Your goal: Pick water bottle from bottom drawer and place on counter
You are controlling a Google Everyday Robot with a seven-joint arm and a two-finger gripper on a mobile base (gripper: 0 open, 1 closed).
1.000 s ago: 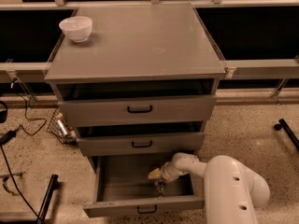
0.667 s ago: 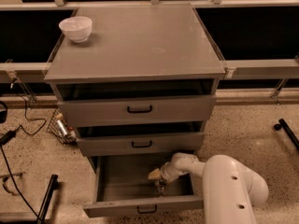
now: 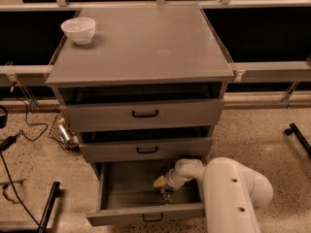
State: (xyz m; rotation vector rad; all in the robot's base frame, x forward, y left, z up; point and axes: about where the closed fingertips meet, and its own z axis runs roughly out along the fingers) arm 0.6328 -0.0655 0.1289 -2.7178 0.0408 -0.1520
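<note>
The hand (image 3: 165, 194) hangs low inside the open drawer (image 3: 121, 213), pointing down at its floor, right of the middle and close behind the front wall. It is part open, but whether it has hold of anything, I cannot tell. The bottle does not show apart from it. My guess is that it lies right under or within the hand, masked by the wrist, so which way its long axis runs cannot be told. The white arm (image 3: 228, 188) enters over the drawer's right side. The table (image 3: 146, 52) lies straight above and further back, beyond two shut drawers, so the lift must first clear their fronts. A white bowl (image 3: 78, 29) sits at its far left corner.
</note>
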